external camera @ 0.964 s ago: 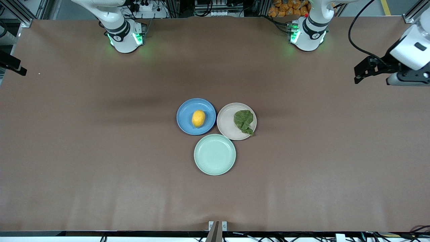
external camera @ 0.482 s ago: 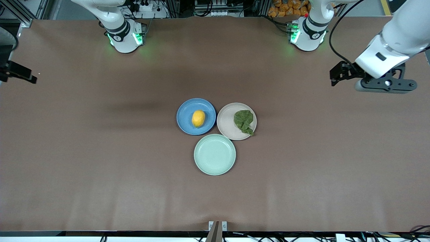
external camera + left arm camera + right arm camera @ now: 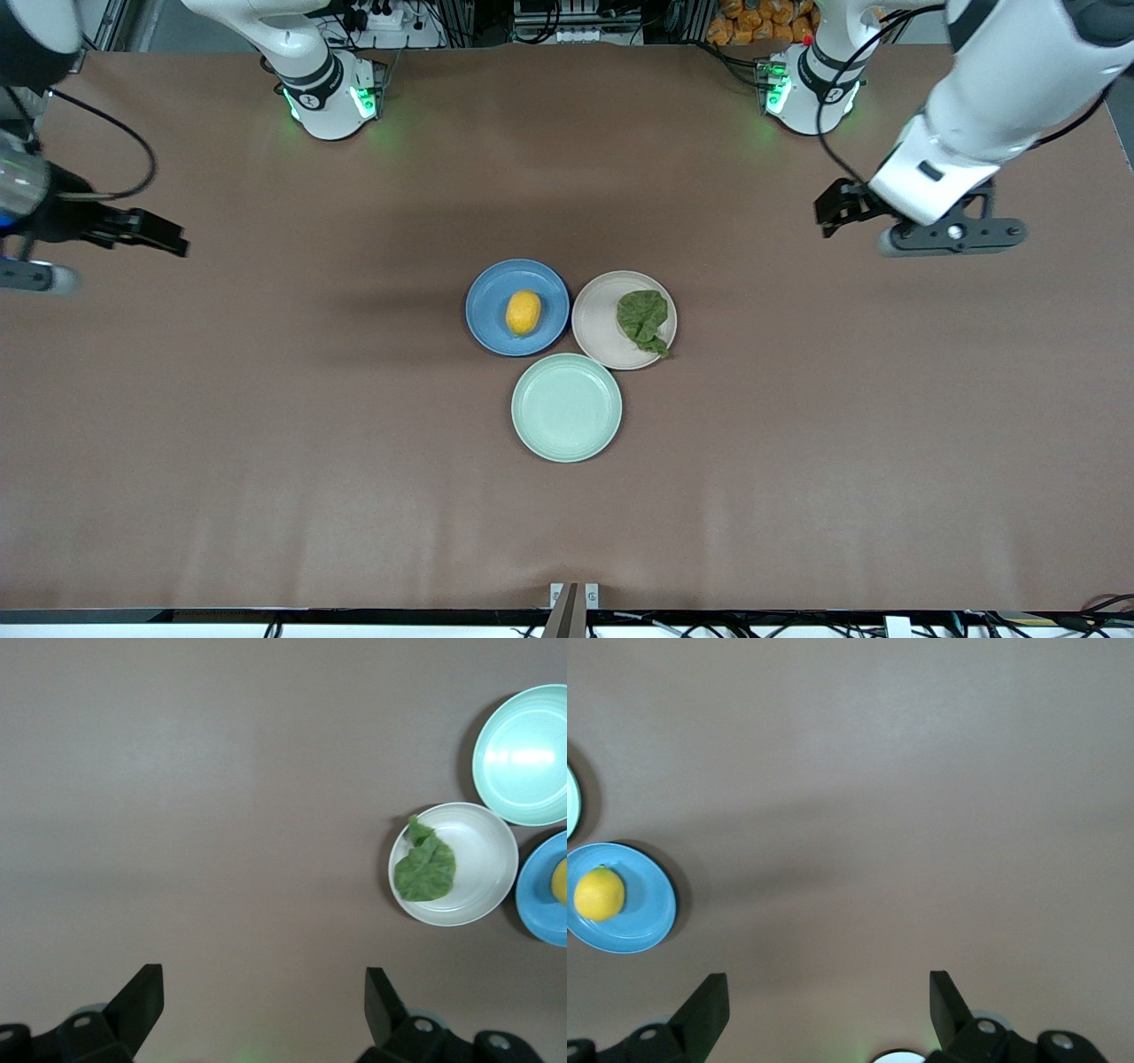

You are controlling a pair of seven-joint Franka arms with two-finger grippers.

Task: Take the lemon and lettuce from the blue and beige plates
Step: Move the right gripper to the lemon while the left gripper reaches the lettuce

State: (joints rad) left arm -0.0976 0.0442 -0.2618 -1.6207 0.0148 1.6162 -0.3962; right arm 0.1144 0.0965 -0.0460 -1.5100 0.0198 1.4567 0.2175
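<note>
A yellow lemon (image 3: 524, 313) lies on the blue plate (image 3: 487, 306) at the table's middle. A green lettuce leaf (image 3: 643, 319) lies on the beige plate (image 3: 596, 330) beside it, toward the left arm's end. My left gripper (image 3: 833, 213) is open and empty, up over bare table toward the left arm's end; its wrist view shows the lettuce (image 3: 423, 870), beige plate (image 3: 485, 859) and gripper (image 3: 261, 1001). My right gripper (image 3: 166, 236) is open and empty over bare table toward the right arm's end; its wrist view shows the lemon (image 3: 599, 893), blue plate (image 3: 648, 904) and gripper (image 3: 827, 1005).
An empty pale green plate (image 3: 566, 408) sits nearer the front camera, touching the other two plates; it also shows in the left wrist view (image 3: 523, 753). The brown table (image 3: 266, 443) is bare around the plates.
Both arms have swung in from the table's ends toward the plates in the middle. The lemon, lettuce and plates have not moved.
</note>
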